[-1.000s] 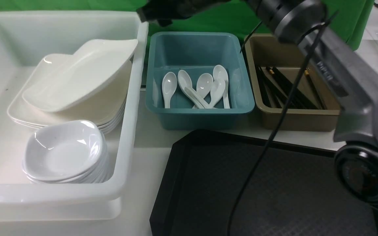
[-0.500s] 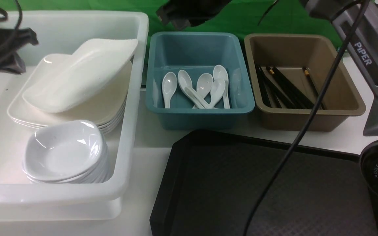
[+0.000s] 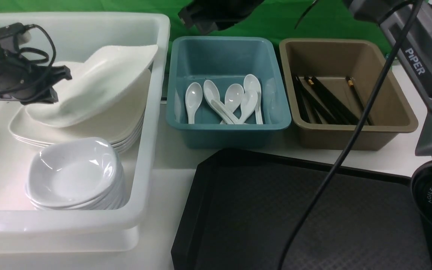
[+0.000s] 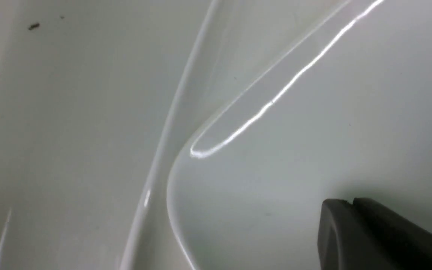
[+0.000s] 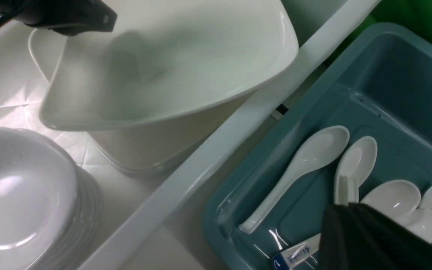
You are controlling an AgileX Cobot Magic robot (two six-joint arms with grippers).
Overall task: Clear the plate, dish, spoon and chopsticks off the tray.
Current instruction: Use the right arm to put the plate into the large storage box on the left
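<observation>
Plate lies tilted on the stack inside the white tub, left pincer closed beside its rim. Right pincer, closed on nothing, hangs over the spoons in the teal tub.
</observation>
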